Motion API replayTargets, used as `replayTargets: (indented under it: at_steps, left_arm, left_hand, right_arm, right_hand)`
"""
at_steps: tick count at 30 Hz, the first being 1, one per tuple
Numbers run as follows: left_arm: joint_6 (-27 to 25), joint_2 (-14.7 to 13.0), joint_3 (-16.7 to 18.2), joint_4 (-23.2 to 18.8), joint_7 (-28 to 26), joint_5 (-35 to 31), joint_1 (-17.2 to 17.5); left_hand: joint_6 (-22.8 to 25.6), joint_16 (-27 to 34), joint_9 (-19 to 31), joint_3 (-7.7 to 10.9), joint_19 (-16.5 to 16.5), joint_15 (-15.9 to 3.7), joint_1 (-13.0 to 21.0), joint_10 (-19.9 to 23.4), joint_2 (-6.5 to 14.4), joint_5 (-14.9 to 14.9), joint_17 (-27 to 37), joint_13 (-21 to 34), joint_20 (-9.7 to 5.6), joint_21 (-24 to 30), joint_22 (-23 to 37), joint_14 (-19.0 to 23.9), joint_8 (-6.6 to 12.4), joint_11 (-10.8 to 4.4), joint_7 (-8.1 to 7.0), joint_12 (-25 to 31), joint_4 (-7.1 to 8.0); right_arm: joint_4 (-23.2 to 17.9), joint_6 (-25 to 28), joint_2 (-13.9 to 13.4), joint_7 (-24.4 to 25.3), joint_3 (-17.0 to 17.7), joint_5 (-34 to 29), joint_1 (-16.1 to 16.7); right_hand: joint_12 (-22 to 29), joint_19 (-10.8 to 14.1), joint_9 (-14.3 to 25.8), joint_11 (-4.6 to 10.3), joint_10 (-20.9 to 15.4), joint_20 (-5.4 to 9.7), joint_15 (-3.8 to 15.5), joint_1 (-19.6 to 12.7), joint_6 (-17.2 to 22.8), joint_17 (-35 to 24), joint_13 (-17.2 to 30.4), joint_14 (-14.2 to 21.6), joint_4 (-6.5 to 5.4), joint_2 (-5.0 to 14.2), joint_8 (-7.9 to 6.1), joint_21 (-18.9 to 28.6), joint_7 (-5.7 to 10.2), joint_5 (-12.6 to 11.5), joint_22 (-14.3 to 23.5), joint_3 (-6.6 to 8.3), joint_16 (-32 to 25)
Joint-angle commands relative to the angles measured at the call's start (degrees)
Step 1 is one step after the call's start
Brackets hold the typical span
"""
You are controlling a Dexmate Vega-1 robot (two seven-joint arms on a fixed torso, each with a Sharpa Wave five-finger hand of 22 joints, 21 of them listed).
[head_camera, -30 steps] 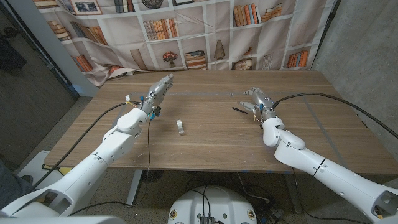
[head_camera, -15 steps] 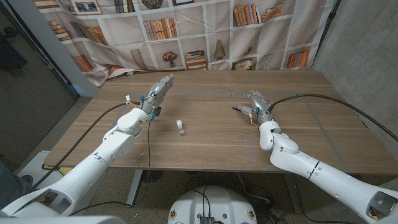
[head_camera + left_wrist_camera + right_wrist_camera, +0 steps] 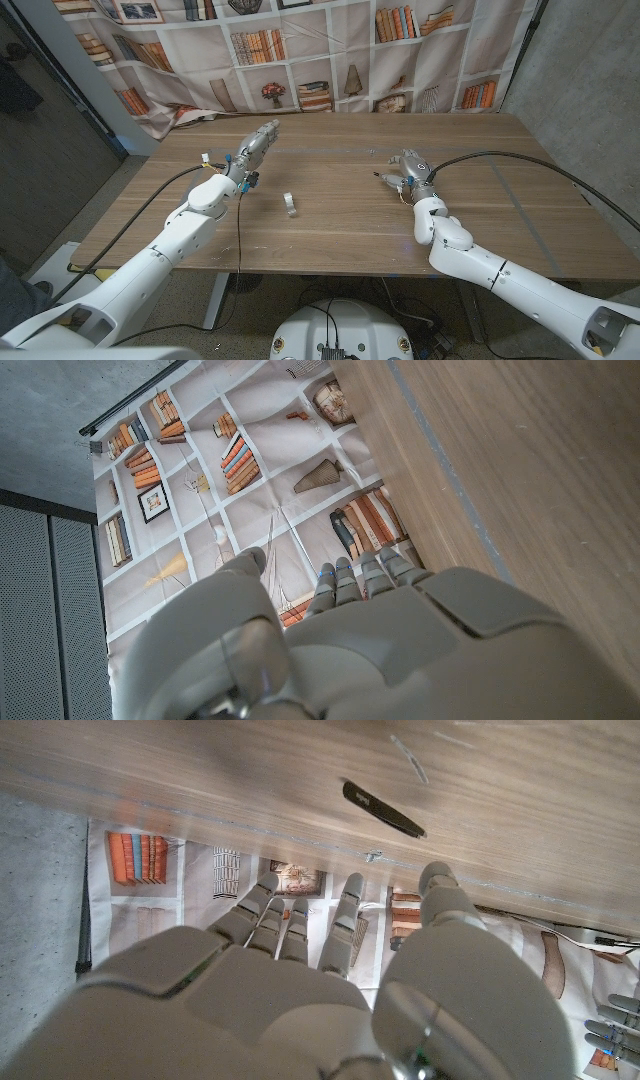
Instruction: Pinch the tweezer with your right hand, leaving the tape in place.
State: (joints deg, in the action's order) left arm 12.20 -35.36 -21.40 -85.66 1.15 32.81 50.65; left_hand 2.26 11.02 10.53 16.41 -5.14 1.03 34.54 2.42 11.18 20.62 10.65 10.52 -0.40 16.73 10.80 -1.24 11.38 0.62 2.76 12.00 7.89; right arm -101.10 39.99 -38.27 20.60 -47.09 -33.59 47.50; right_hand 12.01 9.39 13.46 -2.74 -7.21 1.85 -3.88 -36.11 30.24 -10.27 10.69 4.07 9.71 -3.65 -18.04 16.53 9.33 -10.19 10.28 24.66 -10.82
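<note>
Black tweezer (image 3: 383, 809) lies free beyond the right robot hand's (image 3: 300, 990) spread, empty fingers (image 3: 345, 925), half-hidden overhead.

A wooden table (image 3: 330, 225) carries a dark tweezer (image 3: 383, 809) and white tape (image 3: 290, 205).

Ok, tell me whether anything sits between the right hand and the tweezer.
Nothing visible does. The right hand is beside the tweezer, with bare table between the fingers and it. The tape stands well off toward the left hand.

A makeshift lab: wooden table (image 3: 330, 215), bare concrete wall (image 3: 590, 80), printed bookshelf backdrop (image 3: 300, 50) (wrinkled cloth).
</note>
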Motion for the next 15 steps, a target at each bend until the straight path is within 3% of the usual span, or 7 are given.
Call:
replayTargets:
  at_steps: [1, 15]
  left_arm:
    - [-0.3, -0.3, 0.1, -0.2, 0.2, 0.2, 0.0]
    - [-0.2, -0.4, 0.2, -0.1, 0.2, 0.4, 0.2]
  left_hand:
    - [0.0, -0.2, 0.2, 0.51, 0.2, 0.15, 0.3, 0.1, 0.1, 0.4, 0.2, 0.3, 0.28, -0.2, 0.2, 0.2, 0.01, -0.23, -0.15, -0.3, -0.01]
    - [0.1, -0.1, 0.2, 1.18, 0.2, 0.15, 0.4, 0.1, 0.0, 0.3, 0.2, 0.3, 0.25, -0.2, 0.2, 0.3, 0.01, -0.27, -0.21, -0.3, -0.07]
  right_arm:
    - [1.9, 2.4, 1.5, -0.3, -2.0, -2.7, -1.3]
    - [4.2, 4.0, 2.7, -1.6, -4.0, -4.5, -3.2]
  right_hand:
    - [0.6, 1.1, 0.3, 0.36, -1.0, 0.03, 0.09, -1.2, 1.6, -0.1, 0.1, 1.2, -0.24, -0.11, -0.76, 0.1, 0.59, -0.2, 0.2, 0.06, -0.4]
    - [1.3, 2.8, 0.7, 1.17, -3.2, 0.24, 0.73, -2.3, 3.2, -0.1, 0.1, 2.9, -0.23, -0.38, -1.64, 0.3, 1.25, -0.5, 0.2, -0.05, -0.6]
